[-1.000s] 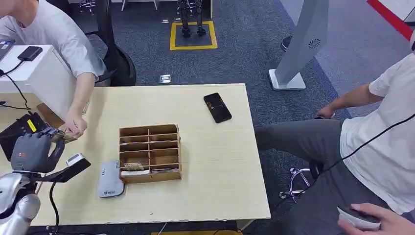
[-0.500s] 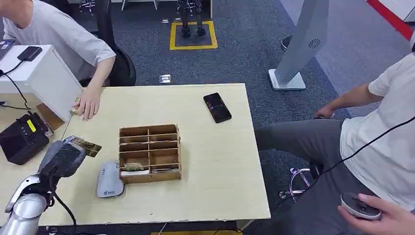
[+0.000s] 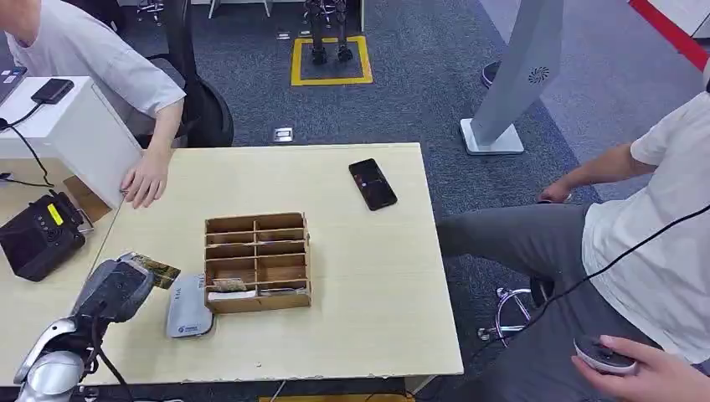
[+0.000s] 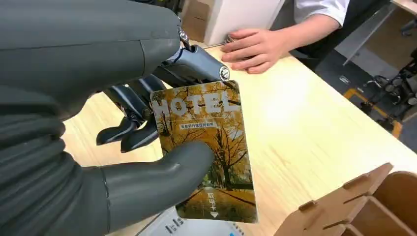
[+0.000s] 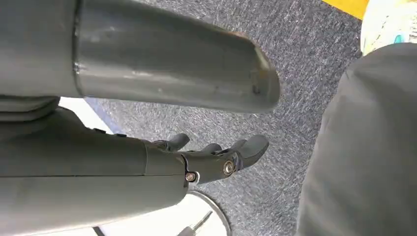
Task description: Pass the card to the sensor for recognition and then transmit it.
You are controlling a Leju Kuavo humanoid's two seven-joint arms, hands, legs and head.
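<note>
**Card pinched in the left hand, close over the reader**

The left hand (image 3: 117,289) holds the hotel card (image 4: 204,147) between its thick thumb and the darker fingers (image 4: 130,130) behind it, with most of the printed face free beyond the grip. In the head view the card (image 3: 153,270) pokes out past the hand, just beside the grey card reader (image 3: 186,306), which lies flat on the table (image 3: 368,276) against the wooden organiser (image 3: 257,261).

To do this step well, I judge the hand should bring the card's free end low and flat over the reader's top face and pause there, keeping the pinch firm so the card does not swivel, and staying clear of the organiser's wall.

The right hand (image 5: 216,157) hangs over the carpet, fingers loosely apart, holding nothing.

Compared with half a second ago, the left hand has dropped slightly and drawn nearer the reader, and the person's hand (image 3: 144,180) at the table's far corner has barely shifted
</note>
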